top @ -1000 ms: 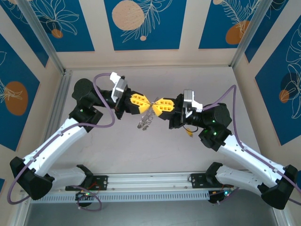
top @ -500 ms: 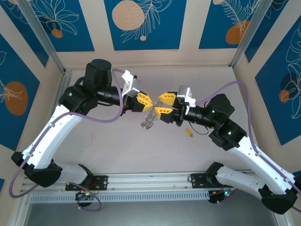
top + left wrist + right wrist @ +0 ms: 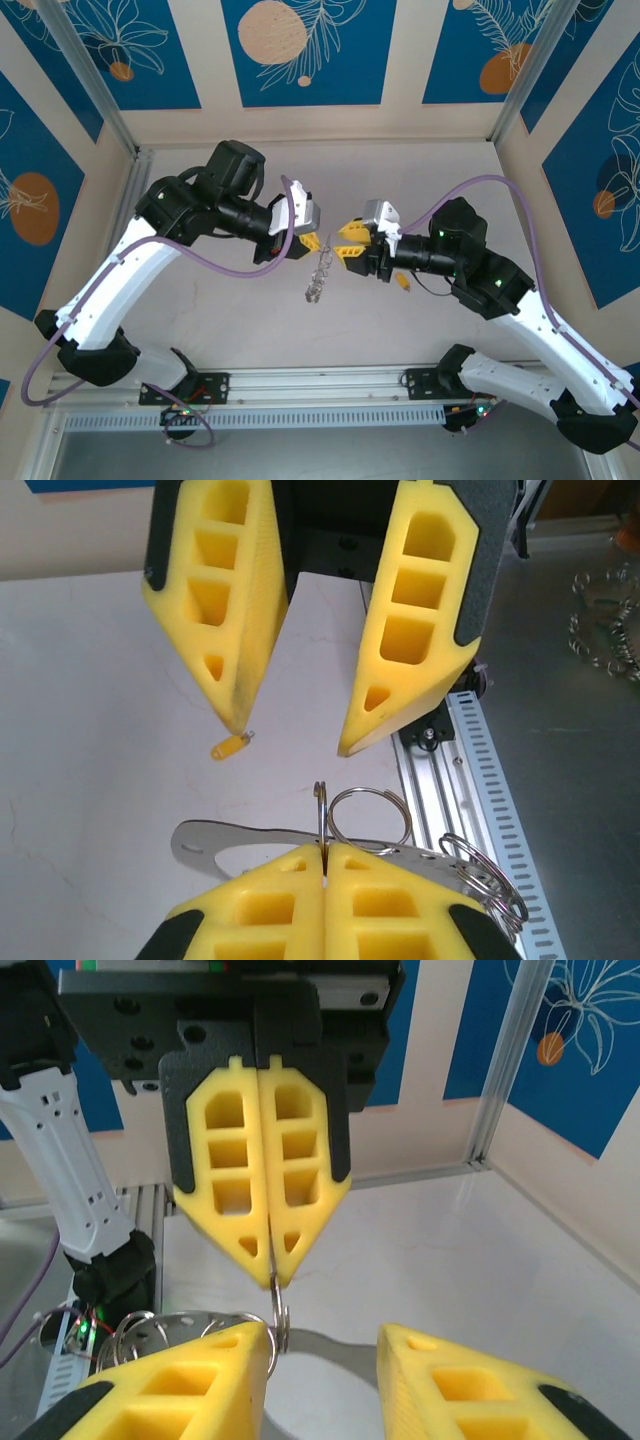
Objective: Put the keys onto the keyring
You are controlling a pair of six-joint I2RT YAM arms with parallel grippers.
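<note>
Overhead, keyring [image 3: 318, 275] hangs thin, silvery, looped; key [image 3: 228, 747] tiny, yellow-orange.

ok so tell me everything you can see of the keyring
The keyring is thin silvery metal: wire loops, a flat strip and a bunch of small rings at one side. It hangs above the table, one upright wire pinched in the shut left gripper. The open right gripper faces it closely.

you see the left end effector [image 3: 271, 1278] clamped on the keyring [image 3: 278, 1318], whose wire hangs just outside your right end effector [image 3: 325, 1350], its jaws standing apart.
</note>
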